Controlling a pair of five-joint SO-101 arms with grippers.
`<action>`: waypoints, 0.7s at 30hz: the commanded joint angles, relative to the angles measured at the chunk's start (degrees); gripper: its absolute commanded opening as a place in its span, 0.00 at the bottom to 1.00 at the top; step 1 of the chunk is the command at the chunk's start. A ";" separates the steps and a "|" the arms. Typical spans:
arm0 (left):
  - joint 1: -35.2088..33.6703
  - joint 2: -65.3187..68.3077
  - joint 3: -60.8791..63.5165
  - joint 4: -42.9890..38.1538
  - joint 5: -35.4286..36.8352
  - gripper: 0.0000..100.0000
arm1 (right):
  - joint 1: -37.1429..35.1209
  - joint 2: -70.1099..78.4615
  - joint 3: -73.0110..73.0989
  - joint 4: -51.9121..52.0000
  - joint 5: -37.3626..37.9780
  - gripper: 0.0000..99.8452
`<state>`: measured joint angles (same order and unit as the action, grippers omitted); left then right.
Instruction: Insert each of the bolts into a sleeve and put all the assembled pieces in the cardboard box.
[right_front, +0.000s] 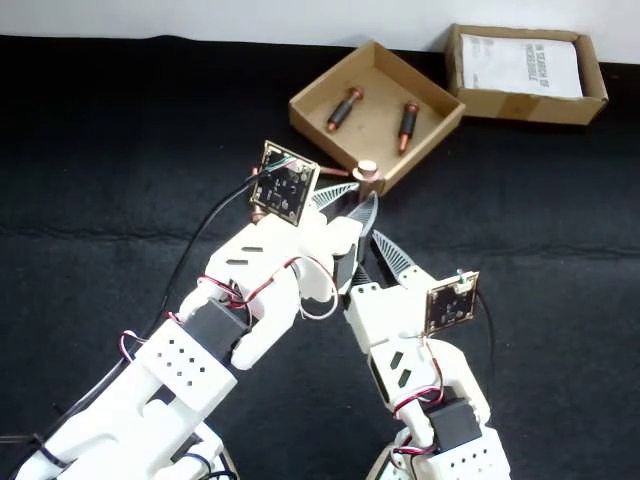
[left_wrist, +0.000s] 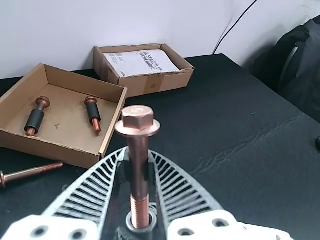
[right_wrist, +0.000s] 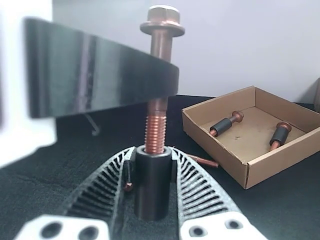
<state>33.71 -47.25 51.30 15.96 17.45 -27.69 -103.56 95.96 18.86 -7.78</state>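
Bolt (left_wrist: 137, 120) stands upright, clamped mid-shank in the left hand (left_wrist: 137, 155), its threaded tip sitting in the mouth of the black sleeve (right_wrist: 152, 185), which the right hand (right_wrist: 152, 152) grips round its body, close by the cardboard box (right_wrist: 215, 150). It's rigid metal, probably weighty and slick, so the plain shank looks the safest hold, not the threads

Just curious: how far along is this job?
Done: two assembled pieces lie in the cardboard box. In hand: the left pincer holds a bolt, its tip inside the sleeve held by the right pincer. Left: boxing that piece, plus two loose bolts on the table beside the box.
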 joint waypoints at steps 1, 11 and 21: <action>0.66 -0.48 -2.15 1.67 0.44 0.01 | -0.22 -1.10 7.43 0.04 2.11 0.01; 1.36 -0.57 -2.59 8.79 0.18 0.04 | -0.13 -1.19 7.43 0.04 3.34 0.01; 1.54 -0.22 -13.76 27.69 5.27 0.31 | 1.27 -1.19 7.34 0.13 3.34 0.01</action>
<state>34.51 -47.25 43.38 40.04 21.23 -27.69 -103.56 95.96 18.95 -5.14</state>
